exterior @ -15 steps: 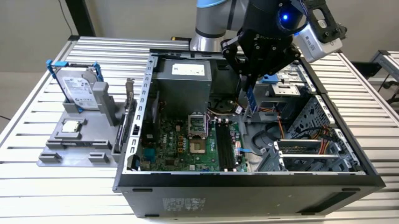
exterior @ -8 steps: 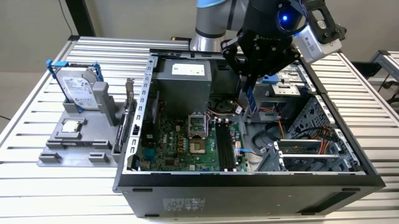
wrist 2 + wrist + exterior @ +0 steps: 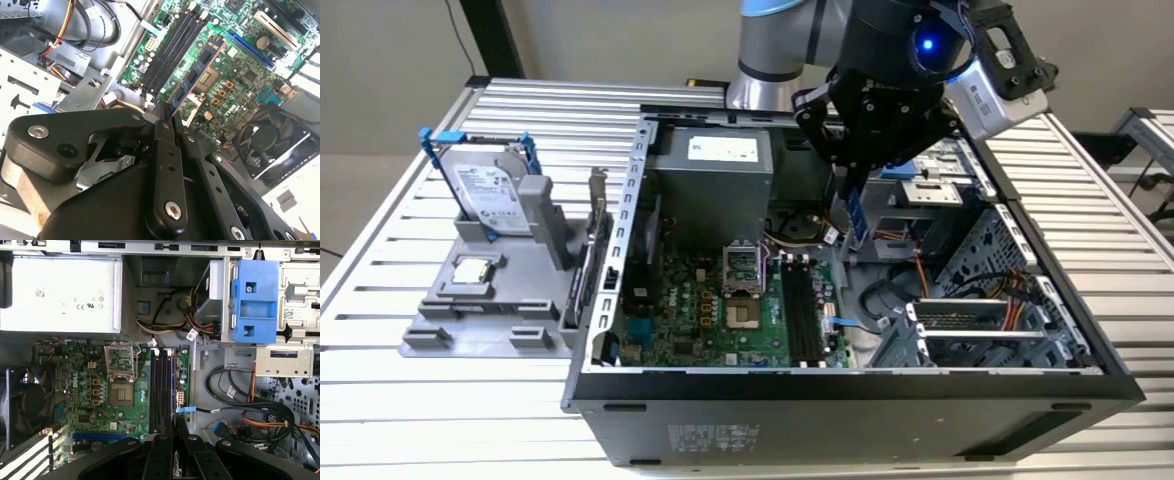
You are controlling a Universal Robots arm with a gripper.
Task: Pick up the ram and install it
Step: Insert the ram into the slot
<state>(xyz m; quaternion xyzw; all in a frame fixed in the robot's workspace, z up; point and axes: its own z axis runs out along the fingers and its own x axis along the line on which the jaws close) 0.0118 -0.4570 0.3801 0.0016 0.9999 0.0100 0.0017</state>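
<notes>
Ram: the thin blue-green ram stick (image 3: 192, 75) with dark chips is pinched by one end and hangs clear of the board.
Tool: the black-fingered tool (image 3: 854, 165) is clamped on that stick.
Axis: we judge its long axis steep, pointing down, while the black plastic memory slots (image 3: 162, 390) lie flat.
Bearing: slots sit below, slightly toward the exterior view's left of its lower end.
Board: glossy green motherboard (image 3: 80, 390).
Surround: grey sheet-metal case (image 3: 854, 385) on ribbed metal tabletop (image 3: 454, 400).

Under the hand (image 3: 166, 116) and its ram (image 3: 199, 67), black slots (image 3: 161, 390) lie open; cables (image 3: 260, 415) crowd beside.
</notes>
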